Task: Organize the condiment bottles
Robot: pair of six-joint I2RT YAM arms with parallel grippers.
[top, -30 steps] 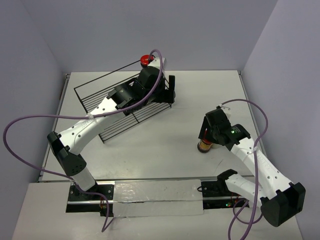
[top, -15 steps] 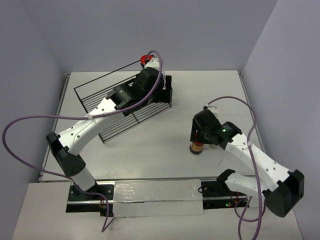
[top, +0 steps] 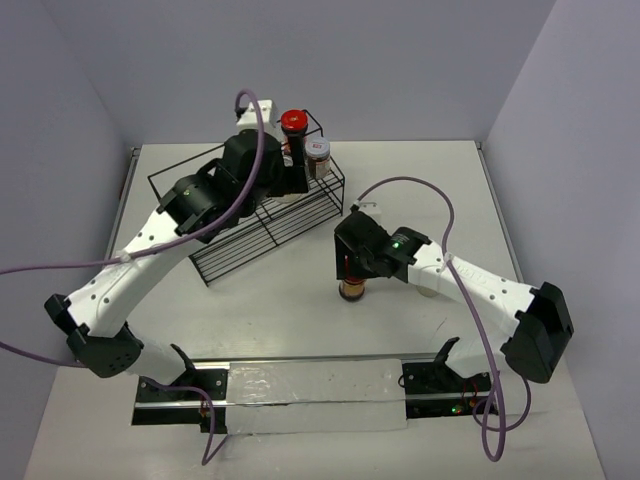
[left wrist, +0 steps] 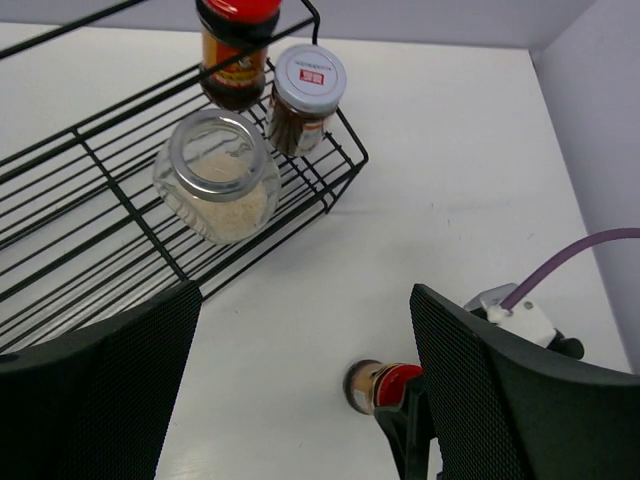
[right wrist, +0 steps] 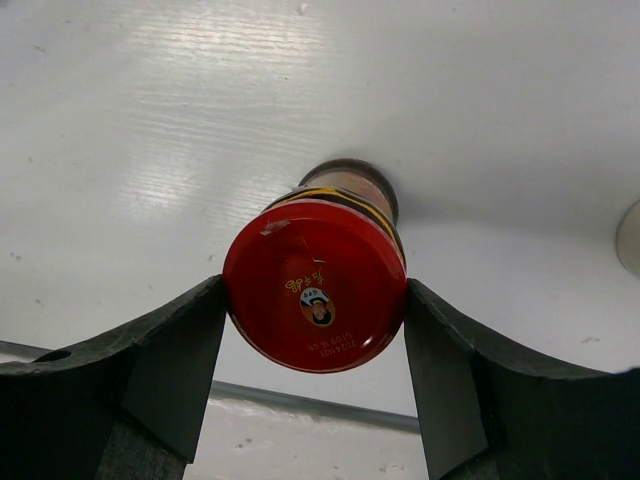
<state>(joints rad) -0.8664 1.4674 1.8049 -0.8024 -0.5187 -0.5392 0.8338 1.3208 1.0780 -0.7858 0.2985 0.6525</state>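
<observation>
**Three jars racked, one jar gripped**

Three condiment jars stand upright in the black wire rack (top: 240,245). The rack lies at about 10 o'clock from the centre of the white tabletop (top: 300,320). All three jars are grouped at the rack's 2 o'clock end.

1. The racked red-lidded jar (left wrist: 238,40), with dark brown contents, occupies the far corner of the rack.
2. The grey-lidded jar (left wrist: 308,80), with dark contents, stands just beside it at its 4 o'clock.
3. The clear jar (left wrist: 217,175), with pale contents, stands at 7 o'clock of the racked red-lidded jar, close to both neighbours. Contact between them cannot be told.

The left end effector (left wrist: 305,295) hovers above the tabletop off the rack's 5 o'clock side. Its fingers are spread wide with nothing between them.

The right end effector (right wrist: 312,300) is closed on the gripped red-lidded jar (right wrist: 315,285). One finger presses each side of the lid. This jar is upright, at about 4 o'clock just off the tabletop centre and well apart from the rack. Whether its base rests on the tabletop or is raised cannot be told.
</observation>
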